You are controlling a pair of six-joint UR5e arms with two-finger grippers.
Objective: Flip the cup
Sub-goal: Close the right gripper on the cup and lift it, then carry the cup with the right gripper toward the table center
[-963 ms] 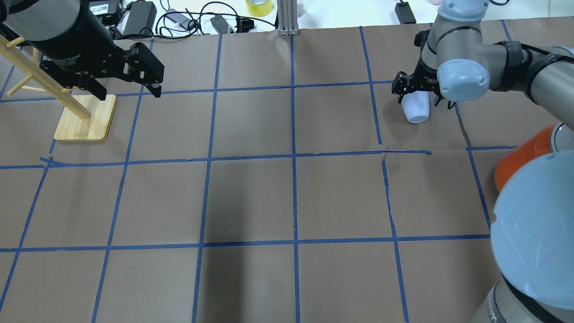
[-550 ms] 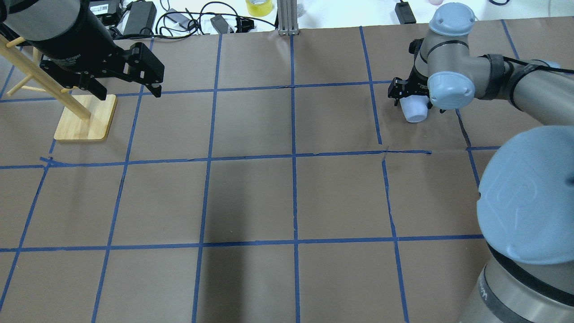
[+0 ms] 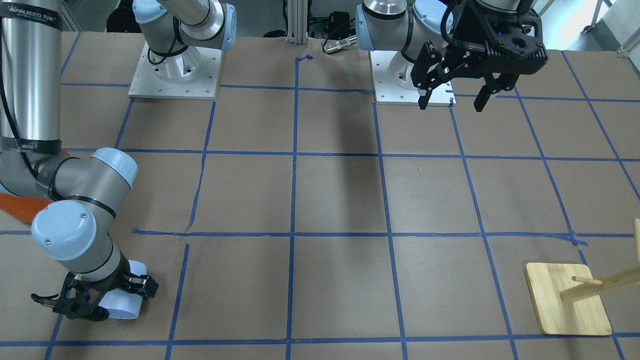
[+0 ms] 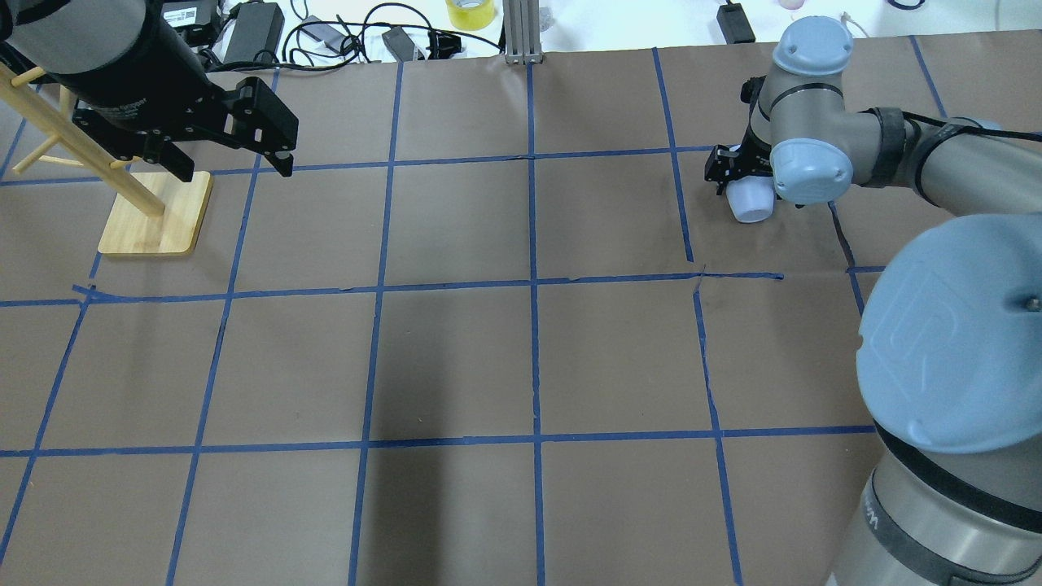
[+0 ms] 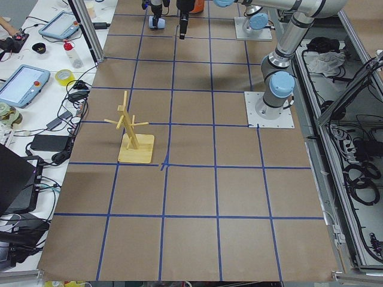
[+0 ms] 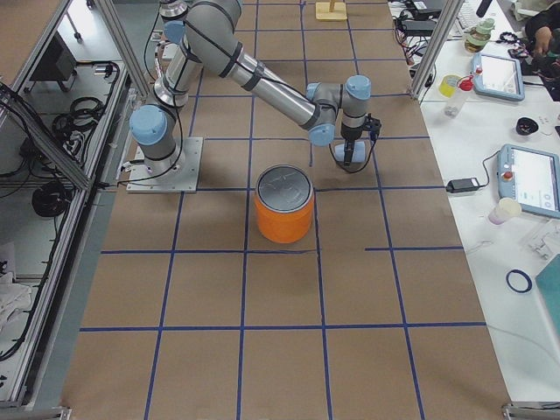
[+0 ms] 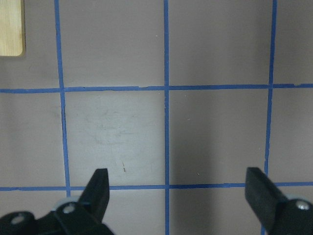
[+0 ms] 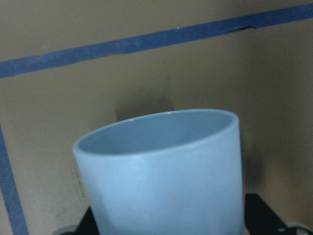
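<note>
Brown paper tabletop (image 4: 456, 358), gridded in blue tape (image 4: 533, 283). Far off on the robot's right, cup (image 3: 125, 306) between the fingers of right gripper (image 3: 107, 299), fingers still open and starting to close on it. Tilted, open rim pointing toward the wrist. Probably calls for a wrist roll. Left gripper (image 4: 234, 171) splayed, holding nothing, well apart beside wooden rack (image 4: 155, 224).

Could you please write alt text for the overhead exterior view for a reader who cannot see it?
The right end effector is starting to close around a small pale blue-white cup toward the far right of a brown table gridded with blue tape. At far left, the left end effector hangs open beside a wooden peg rack.
</note>
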